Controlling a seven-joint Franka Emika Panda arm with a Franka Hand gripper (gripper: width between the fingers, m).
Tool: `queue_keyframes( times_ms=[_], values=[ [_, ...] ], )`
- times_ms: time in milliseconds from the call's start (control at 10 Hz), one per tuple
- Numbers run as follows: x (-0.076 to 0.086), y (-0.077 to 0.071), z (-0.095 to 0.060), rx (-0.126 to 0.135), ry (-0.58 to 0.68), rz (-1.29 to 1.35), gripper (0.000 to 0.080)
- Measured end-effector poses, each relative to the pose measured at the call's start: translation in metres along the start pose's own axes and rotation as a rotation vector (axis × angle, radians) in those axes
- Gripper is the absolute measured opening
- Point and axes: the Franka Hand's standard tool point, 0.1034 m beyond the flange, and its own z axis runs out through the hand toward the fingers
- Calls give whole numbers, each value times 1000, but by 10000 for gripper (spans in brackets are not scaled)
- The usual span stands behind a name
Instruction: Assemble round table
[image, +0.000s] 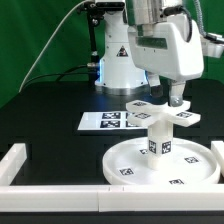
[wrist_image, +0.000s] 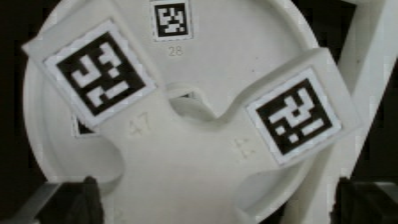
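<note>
White plastic cross-shaped base (image: 160, 113) sits atop the cylinder leg (image: 160, 139) standing on the round disc (image: 140, 163), and the gripper (image: 177, 99), whose jaws are open, should probably turn it squarely without tilting the leg.

Black table (image: 45, 110), green backdrop (image: 35, 30)
</note>
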Motion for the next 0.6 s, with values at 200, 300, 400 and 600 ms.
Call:
queue_keyframes(
  times_ms=[200,300,400,600],
  values=[
    [-7,-1,6,-25,-22,-410,648],
    [-9,-3,7,-25,-26,-466,648],
    [-8,-2,7,-24,-27,-555,648],
    [-5,0,7,-33,-29,-775,648]
  ],
)
